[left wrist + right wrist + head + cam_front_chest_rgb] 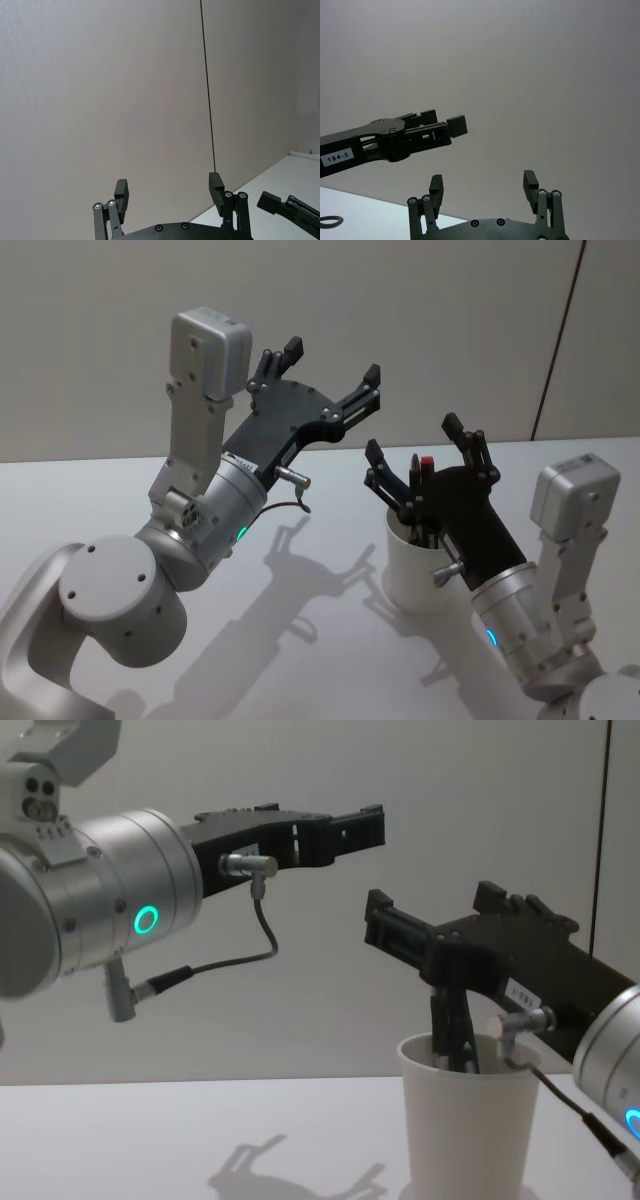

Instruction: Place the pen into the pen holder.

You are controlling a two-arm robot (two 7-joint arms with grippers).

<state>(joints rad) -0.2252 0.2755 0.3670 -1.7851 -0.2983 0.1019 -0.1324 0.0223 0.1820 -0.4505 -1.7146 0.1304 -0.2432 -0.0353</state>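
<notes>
The pen (424,495) stands inside the pen holder (420,570) on the tabletop (300,640). My right gripper (430,455) hangs above the rim, fingers wide and empty. Retract straight upward, clear of the pen. My left gripper (330,365) hangs raised, fingers wide.

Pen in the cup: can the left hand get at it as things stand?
Probably not cleanly. The pen stands in the pen holder, but the right hand, open, sits directly over the rim and close to the pen. The left hand, open, is raised well off to the side.
</notes>
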